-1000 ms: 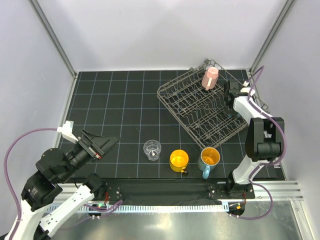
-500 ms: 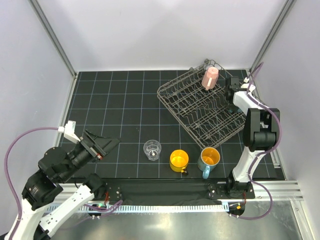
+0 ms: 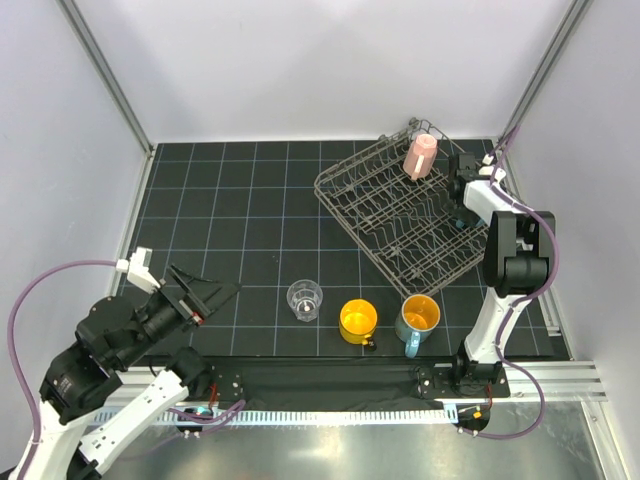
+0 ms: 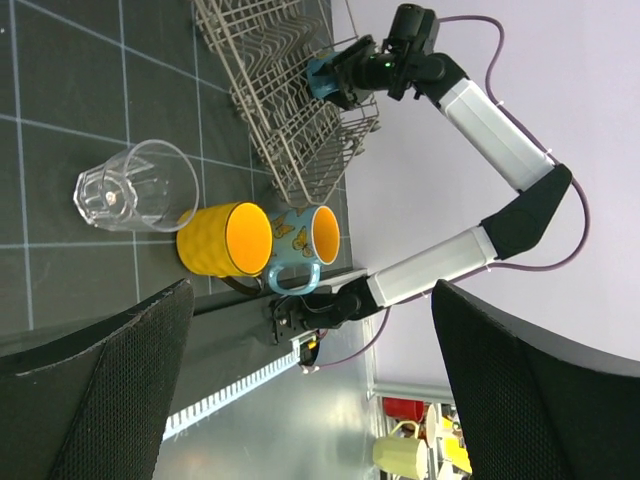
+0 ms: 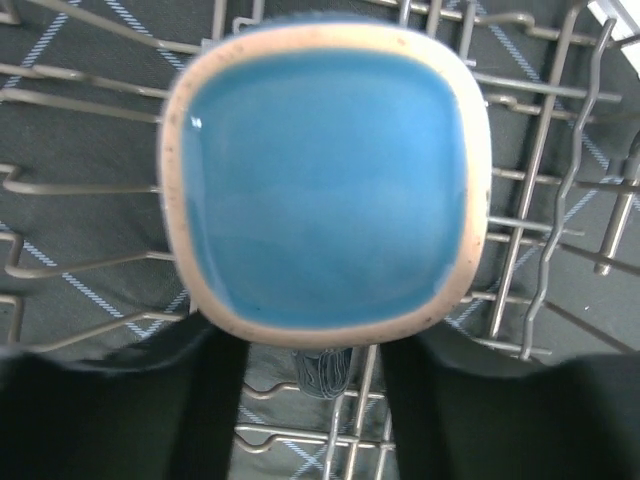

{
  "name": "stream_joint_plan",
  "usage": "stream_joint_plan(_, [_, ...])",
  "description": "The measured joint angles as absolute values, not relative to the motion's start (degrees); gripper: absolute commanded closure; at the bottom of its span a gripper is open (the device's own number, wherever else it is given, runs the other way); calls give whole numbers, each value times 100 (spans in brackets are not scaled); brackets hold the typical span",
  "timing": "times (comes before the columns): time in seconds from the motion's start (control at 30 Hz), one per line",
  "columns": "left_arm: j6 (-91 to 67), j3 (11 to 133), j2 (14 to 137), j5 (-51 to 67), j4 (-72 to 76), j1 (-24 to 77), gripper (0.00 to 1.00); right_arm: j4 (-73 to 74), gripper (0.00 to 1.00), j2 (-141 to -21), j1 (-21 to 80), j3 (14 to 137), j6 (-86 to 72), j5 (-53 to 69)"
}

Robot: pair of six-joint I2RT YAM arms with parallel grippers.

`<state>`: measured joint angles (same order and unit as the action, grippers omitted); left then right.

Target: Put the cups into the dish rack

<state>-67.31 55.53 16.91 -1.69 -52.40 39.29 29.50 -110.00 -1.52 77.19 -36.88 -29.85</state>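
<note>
Locate blue mug (image 5: pixel 325 190) base-up inside dish rack (image 3: pixel 380 215) at its right edge, just ahead of right gripper (image 5: pixel 315 345). Note jaws partly parted, gripping nothing. Note left gripper (image 4: pixel 312 290) wide open, empty, well to near-left of rack. Find pink cup (image 3: pixel 421 155) at rack's far corner.

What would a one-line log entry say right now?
left claw: open, empty | right claw: open over blue mug in dish rack | pink cup: racked

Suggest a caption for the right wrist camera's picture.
Blue mug, base toward the camera, sitting in the wire dish rack.
</note>
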Motion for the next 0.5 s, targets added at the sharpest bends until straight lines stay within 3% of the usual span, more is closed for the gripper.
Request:
stream_joint_plan(0.07, [-6794,5575,1693,-152,-5345,3929,1,2956,34,-11000,-152,7745,-3645,-2976])
stream_joint_plan(0.27, [-7004,5594,1664,40,-5566,3929,1,3162,22,-10925,-104,7773,-3610,-2895])
stream_joint_plan(0.5, [-7207,5708,1590,307,-5898,3929,1,3677,22,-9780,491,7605,-3599,-2902])
